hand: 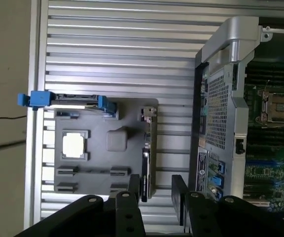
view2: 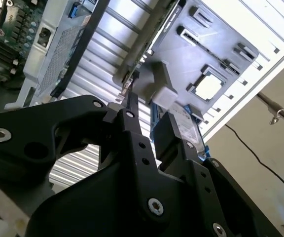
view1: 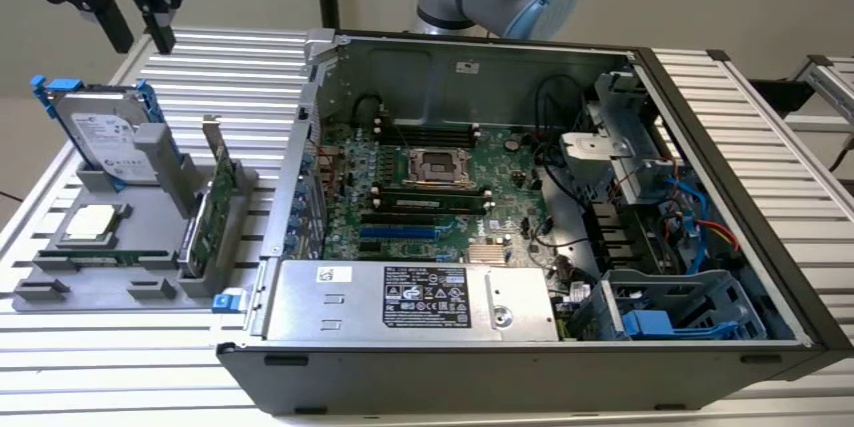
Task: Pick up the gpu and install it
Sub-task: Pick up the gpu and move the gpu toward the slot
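A: Where's the hand [view1: 143,42]?

B: Upper left of the exterior view, up in the air over the slatted counter [view1: 240,67]. Its two black fingers [hand: 179,197] are spread with a clear gap between them, and nothing is in their grip.

A: And the graphics card [view1: 211,202]?

B: It stands on its long edge in a slot of the grey holder [view1: 94,292], at the exterior view's left, just beside the open computer case [view1: 467,387]. Its silver end bracket sticks up at the end nearer the top of the frame. The hand is well apart from it.

A: What does the first wrist view show?

B: The card is seen edge-on, a thin dark strip along one side of the holder, and one end of it reaches in between the two fingers in the picture.

A: What else is in the holder?

B: A hard drive [view1: 104,132] with blue rails stands upright, and a square processor chip [view1: 91,222] lies flat.

A: And the case?

B: It lies on its side with the cover off and the green main board [view1: 427,187] showing. The card is not yet in it.
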Robot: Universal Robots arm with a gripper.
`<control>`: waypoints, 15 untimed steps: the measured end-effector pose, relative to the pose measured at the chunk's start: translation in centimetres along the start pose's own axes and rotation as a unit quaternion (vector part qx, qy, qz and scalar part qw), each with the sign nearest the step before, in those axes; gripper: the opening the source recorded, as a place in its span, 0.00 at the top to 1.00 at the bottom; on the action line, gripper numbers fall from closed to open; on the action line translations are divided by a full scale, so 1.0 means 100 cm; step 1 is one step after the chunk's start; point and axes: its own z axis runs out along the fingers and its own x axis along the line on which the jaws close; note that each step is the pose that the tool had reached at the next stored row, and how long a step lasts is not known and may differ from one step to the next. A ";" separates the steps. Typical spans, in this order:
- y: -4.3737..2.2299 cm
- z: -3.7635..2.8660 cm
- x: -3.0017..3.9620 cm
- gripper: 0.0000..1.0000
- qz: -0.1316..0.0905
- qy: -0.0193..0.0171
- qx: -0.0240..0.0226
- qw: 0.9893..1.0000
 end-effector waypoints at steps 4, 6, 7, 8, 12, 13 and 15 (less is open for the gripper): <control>-0.0006 0.0050 0.0001 0.00 0.011 -0.001 0.000 1.000; -0.0016 0.0069 0.0001 0.00 0.012 -0.001 0.000 1.000; -0.0024 0.0076 0.0001 0.00 0.013 -0.001 0.000 1.000; -0.0033 0.0083 0.0002 0.00 0.013 -0.001 0.000 1.000; -0.0070 0.0121 0.0001 0.00 0.016 -0.001 0.000 1.000; -0.0077 0.0131 0.0001 0.00 0.016 -0.001 0.000 1.000; -0.0089 0.0150 0.0002 0.00 0.017 -0.001 0.000 1.000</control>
